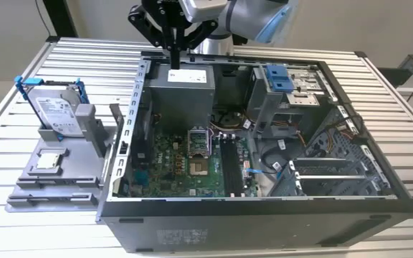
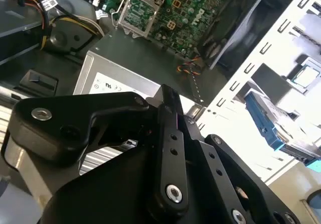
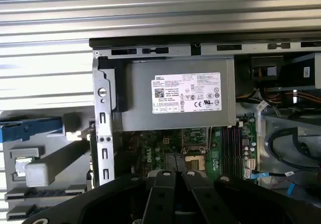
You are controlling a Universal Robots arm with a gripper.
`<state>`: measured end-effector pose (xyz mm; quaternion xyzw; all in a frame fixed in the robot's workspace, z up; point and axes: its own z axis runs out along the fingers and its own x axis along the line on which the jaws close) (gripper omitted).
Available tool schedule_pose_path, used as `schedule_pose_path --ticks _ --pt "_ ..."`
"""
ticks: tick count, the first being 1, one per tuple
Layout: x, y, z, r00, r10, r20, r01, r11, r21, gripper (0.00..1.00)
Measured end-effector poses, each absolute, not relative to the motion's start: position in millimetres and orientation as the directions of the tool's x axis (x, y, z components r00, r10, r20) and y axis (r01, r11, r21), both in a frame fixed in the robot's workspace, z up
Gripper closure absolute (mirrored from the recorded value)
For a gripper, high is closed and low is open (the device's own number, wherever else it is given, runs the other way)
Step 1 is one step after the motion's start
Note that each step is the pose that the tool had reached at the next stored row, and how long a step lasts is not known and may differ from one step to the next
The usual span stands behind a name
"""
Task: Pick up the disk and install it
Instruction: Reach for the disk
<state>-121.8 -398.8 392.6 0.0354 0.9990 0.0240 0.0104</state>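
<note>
Exterior view: claw (image 1: pixel 175 63) hangs over the rear of the open computer case (image 1: pixel 264 226), black fingers pressed together, gripping nothing, tips just above the power supply (image 1: pixel 181 91), a grey metal box with a white label. The disk (image 1: pixel 52 110) stands tilted in a grey plastic stand (image 1: pixel 56 180) outside the case, on the exterior view's left: flat silver-grey rectangle, white label, blue plastic rail around its edge. A small square silver chip (image 1: pixel 49 160) lies on the same stand, in front of the disk. All of it sits on a ribbed metal table (image 1: pixel 20 231). Second wrist view: claw (image 2: pixel 168 92) with matte black linkages and shiny rivets, fingers closed on each other, empty; green motherboard (image 2: pixel 165 8) beyond the power supply; disk (image 2: pixel 268 123) outside the perforated case wall, well apart from the claw. First wrist view: claw (image 3: pixel 176 157) closed above the motherboard's edge; the disk's (image 3: pixel 30 132) blue rail lies beyond the case wall
</note>
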Motion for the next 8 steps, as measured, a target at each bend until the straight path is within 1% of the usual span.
schedule_pose_path --ticks 8 --pt "-128.8 -398.8 392.6 -0.997 0.071 -0.019 0.070 0.996 0.049 1.00"
